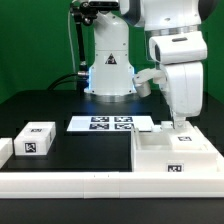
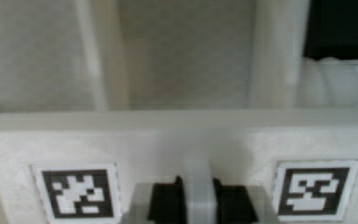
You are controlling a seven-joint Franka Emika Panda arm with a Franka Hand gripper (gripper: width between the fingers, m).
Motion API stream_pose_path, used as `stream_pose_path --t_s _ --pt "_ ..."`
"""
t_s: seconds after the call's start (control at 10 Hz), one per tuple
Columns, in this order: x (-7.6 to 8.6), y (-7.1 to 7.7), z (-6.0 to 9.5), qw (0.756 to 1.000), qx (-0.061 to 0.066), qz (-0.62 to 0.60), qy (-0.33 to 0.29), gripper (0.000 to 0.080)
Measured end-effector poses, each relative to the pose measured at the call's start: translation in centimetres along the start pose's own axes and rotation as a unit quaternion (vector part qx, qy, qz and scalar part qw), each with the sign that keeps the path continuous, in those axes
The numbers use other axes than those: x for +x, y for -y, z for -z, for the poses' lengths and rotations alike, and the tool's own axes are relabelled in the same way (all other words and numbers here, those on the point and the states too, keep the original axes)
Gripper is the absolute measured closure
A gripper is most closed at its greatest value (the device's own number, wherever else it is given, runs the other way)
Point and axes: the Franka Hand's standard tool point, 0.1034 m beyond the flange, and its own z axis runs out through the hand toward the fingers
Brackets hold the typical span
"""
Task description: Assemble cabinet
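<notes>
The cabinet [image 1: 170, 152] sits on the black surface [image 1: 60, 110] at the exterior view's right, its front against the low white border rail [image 1: 70, 184], 1 tag showing on its front face. The hand [image 1: 180, 124] is down between 2 of the cabinet's tags. In the wrist view the cabinet [image 2: 176, 140] shows 2 tags, and the hand [image 2: 194, 200] has its dark fingers [image 2: 165, 198] near together over the white face; they grip a light piece. A drawer block [image 1: 36, 138] lies well apart on the exterior view's left, with the marker board [image 1: 110, 123] between.
</notes>
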Motion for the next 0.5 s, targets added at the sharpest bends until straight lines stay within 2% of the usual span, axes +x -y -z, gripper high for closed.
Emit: stream_pose_path --t_s 0.2,0.3,0.5 --pt "0.4 -2.2 0.0 1.000 -0.006 -0.002 -0.006 0.0737" --pt "0.4 -2.7 0.0 1.000 0.001 -0.003 -0.006 0.0737" --pt "0.4 -2.8 -0.3 1.000 0.021 -0.004 -0.003 0.0737"
